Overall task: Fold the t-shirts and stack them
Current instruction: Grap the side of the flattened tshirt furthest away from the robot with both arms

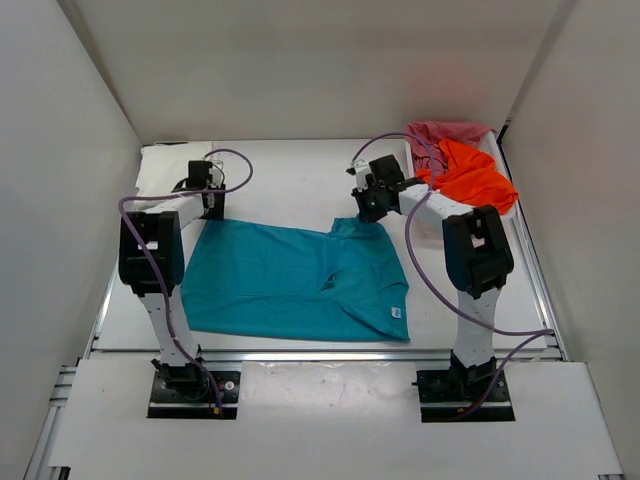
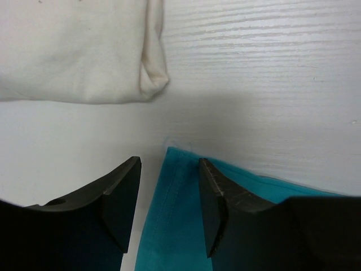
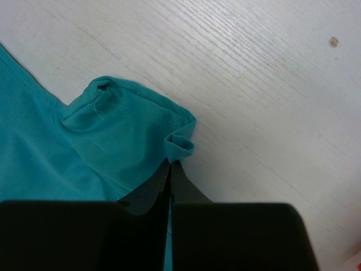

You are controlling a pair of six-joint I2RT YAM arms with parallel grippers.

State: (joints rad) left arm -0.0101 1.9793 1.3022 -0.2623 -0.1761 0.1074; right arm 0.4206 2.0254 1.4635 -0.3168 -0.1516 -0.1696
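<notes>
From above: the teal shirt [image 1: 295, 280] lies spread flat on the worktop [image 1: 290, 180] between the two arms. The orange shirt [image 1: 470, 175] and pink shirt [image 1: 445, 132] sit in the basket [image 1: 498, 145], far right.

Left wrist view: the left gripper [image 2: 169, 197] is partly open over a far corner of the teal shirt, not pinching it yet. A folded white shirt [image 2: 73, 51] lies near.

Right wrist view: the right gripper [image 3: 170, 180] looks pinched tight on the sleeve edge.

I think the fold is just starting. Next the left gripper must close on its corner, and then both pull the shirt straight.
</notes>
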